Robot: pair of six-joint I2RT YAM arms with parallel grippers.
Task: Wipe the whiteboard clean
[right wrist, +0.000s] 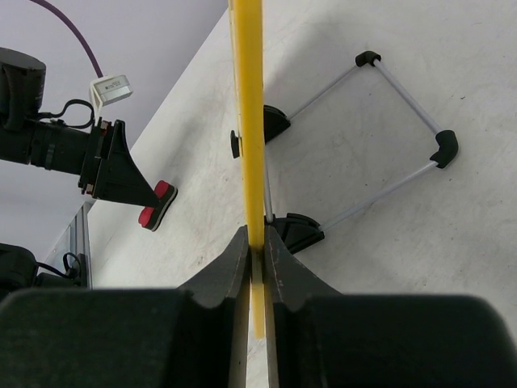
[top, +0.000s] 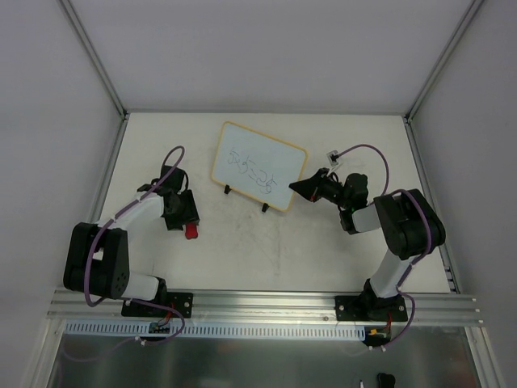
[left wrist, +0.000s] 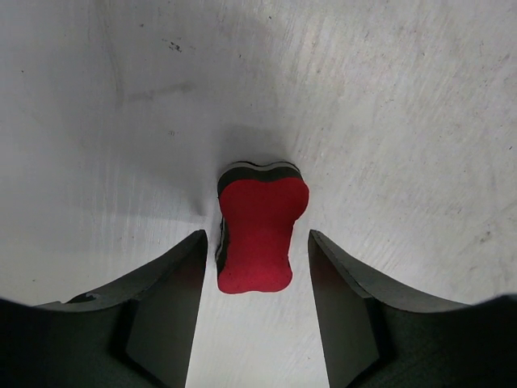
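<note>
**Light board pinched by its rim, eraser lying loose**

The whiteboard stands propped on the desk on two small black feet, its face carrying blue scribbles. It looks thin, stiff and light, with a slick face, so I judge that a firm wipe would push it back or skid it on its feet unless it is braced.

The right fingers are clenched on the board's yellow rim, at the near right corner. That is a sensible hold, since the rim is the stiffest part and the writing stays uncovered.

To the left of the whiteboard and nearer the arms lies the red-and-black eraser. The left fingers stand released on either side of it, a gap showing on each flank.

The eraser seems small, soft and light (probably foam on felt). Its narrow waist is the natural place to grip, and the squeeze should be gentle.
</note>
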